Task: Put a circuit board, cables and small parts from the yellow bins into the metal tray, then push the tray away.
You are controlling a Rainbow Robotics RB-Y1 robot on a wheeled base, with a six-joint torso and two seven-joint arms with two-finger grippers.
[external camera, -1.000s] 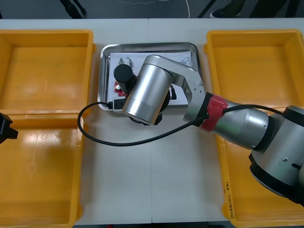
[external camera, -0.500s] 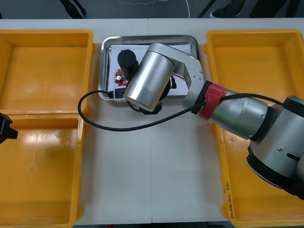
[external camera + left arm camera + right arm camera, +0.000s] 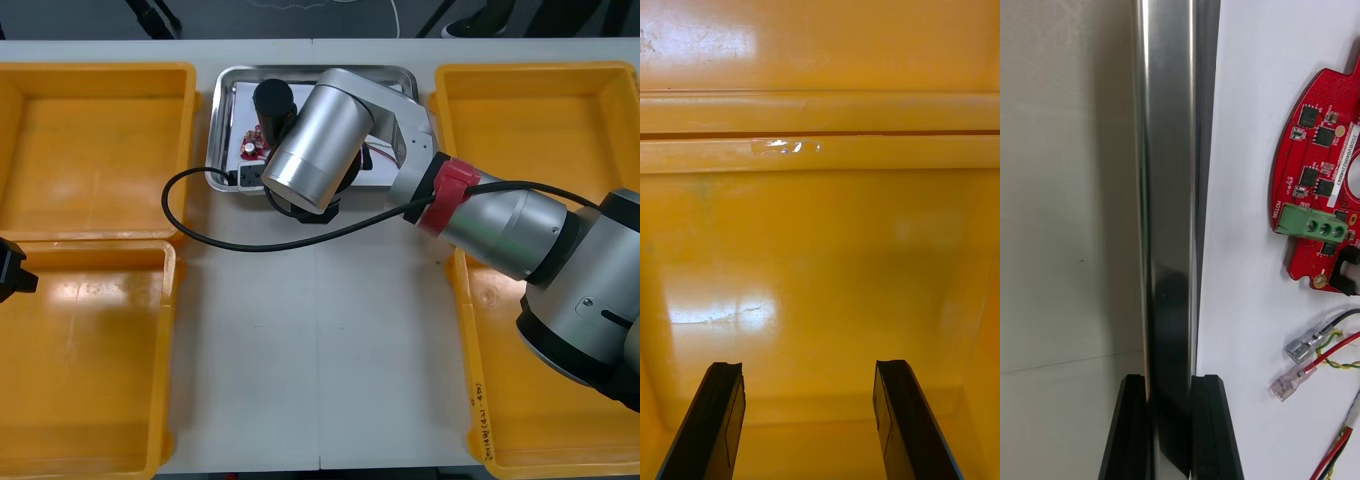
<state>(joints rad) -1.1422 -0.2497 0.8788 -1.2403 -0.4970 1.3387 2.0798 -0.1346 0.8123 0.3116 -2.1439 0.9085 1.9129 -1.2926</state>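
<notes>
I am holding the metal tray (image 3: pixel 1166 187) by its near rim, pinched in the right gripper (image 3: pixel 1169 382). Judging the push away to be the step in hand, I am aiming to drive it straight, minding the black cable (image 3: pixel 230 245) looping from my right wrist back along the arm. The tray, far up the table, is carrying a red circuit board (image 3: pixel 1315 187) and red and yellow cables (image 3: pixel 1330 352), possibly more beneath my arm, while the left gripper (image 3: pixel 806 367) is hanging spread open over a bare yellow bin (image 3: pixel 820 247)
</notes>
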